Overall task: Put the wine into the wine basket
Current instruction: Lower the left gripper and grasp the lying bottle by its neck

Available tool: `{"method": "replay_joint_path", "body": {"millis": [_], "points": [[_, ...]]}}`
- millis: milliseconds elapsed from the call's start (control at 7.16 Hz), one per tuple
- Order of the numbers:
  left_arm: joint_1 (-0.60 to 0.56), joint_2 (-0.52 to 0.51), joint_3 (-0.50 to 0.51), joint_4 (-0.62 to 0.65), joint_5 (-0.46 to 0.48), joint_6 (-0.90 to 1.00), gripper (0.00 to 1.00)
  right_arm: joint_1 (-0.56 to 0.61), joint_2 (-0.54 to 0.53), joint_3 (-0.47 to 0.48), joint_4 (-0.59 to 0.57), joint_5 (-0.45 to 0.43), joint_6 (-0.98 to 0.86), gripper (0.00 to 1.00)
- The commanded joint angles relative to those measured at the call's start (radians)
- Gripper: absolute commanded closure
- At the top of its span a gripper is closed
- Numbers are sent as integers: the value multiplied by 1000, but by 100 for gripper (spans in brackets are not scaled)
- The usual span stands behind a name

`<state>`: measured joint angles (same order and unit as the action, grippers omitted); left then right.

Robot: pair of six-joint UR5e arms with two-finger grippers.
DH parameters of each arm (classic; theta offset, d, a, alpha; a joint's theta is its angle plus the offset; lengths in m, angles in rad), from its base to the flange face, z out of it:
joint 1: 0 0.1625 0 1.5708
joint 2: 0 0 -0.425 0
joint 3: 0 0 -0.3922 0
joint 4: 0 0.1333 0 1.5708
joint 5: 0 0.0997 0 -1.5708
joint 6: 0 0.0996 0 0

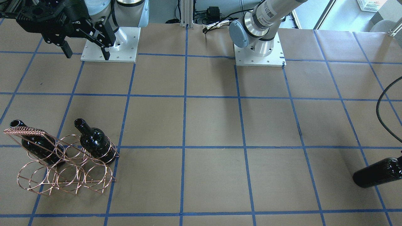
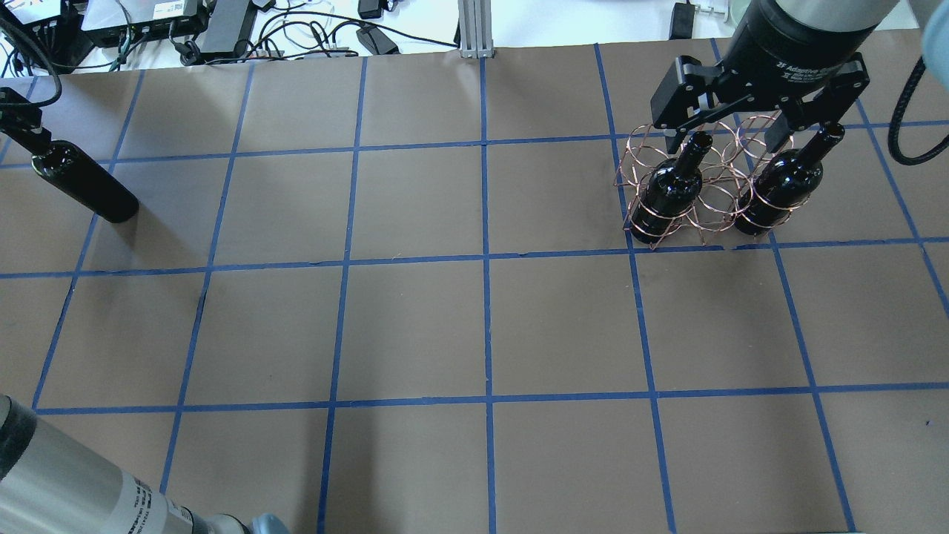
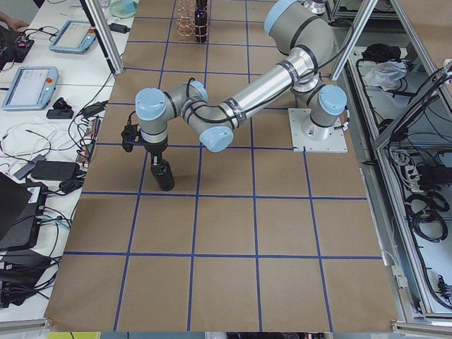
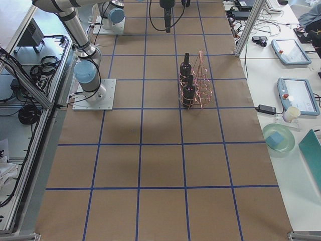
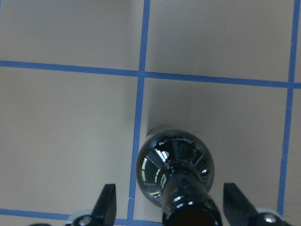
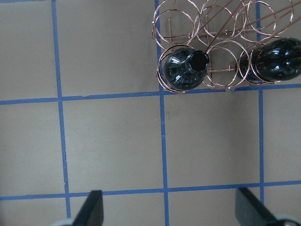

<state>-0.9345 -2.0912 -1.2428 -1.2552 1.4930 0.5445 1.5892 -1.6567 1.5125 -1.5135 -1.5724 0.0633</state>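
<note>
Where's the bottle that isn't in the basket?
The bottle stands far left in the overhead view, neck inside the left claw, far from the wine basket.

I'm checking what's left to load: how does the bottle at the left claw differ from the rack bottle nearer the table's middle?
The loose bottle stands on the table, outside the rack; the rack bottle sits in a wire ring. The loose bottle has the open left claw straddling its neck; the rack bottle has no claw on it. Both are upright, glossy black, unlabelled.
</note>
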Motion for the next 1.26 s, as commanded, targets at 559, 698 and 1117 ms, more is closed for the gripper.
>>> {"method": "replay_joint_path", "body": {"millis": [559, 698, 1117], "points": [[-3, -1, -1, -12, -31, 0, 100, 2, 0, 0, 1, 0, 1, 0], [-3, 0, -4, -13, -34, 0, 100, 0, 0, 0, -1, 0, 1, 0], [-23, 40, -4, -55, -33, 3, 100, 0, 0, 0, -1, 0, 1, 0]]}}
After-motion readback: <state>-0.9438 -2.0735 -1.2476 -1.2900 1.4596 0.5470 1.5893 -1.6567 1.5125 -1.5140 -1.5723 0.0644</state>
